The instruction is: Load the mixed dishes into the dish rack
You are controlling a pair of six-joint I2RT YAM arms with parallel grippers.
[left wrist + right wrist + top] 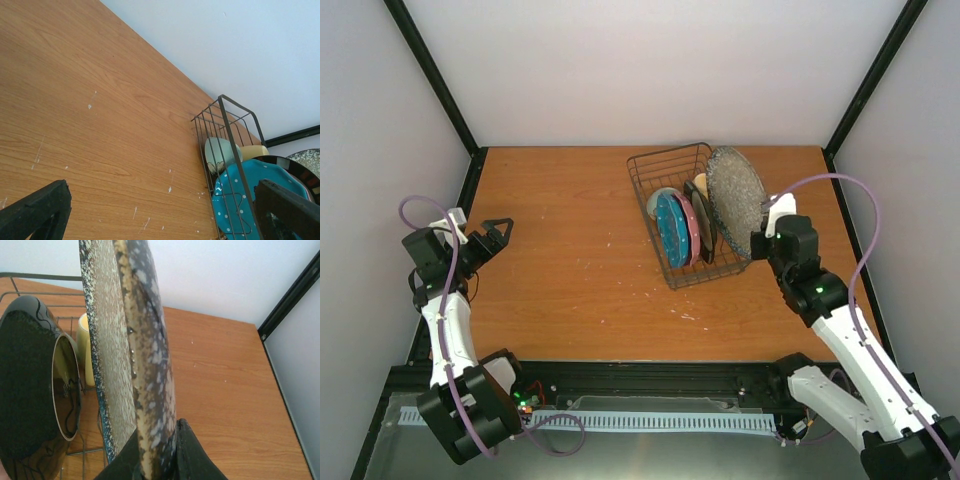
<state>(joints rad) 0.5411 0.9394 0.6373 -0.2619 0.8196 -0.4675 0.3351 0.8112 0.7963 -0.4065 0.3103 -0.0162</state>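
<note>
Right pincer [157, 460] is clamped on the rim of the large grey speckled ceramic plate [145, 340], which stands on edge, rising from between its fingers at the right side of the rectangular dark wire dish rack [660, 165]. Left pincer [498, 232] hovers with jaws apart, the rack well off to its right.

Dish rack [665, 152]: dark wire, set askew on the worktop [560, 250]. On edge inside, left to right: pale green bowl [220, 152], blue dotted plate [671, 228], pink-red dotted plate [693, 230], black plate [704, 225]. A yellow mug [255, 151] sits behind. At the rack's right side the grey speckled plate [737, 200] stands upright, its near rim pinched by the right fingers [187, 455].
</note>
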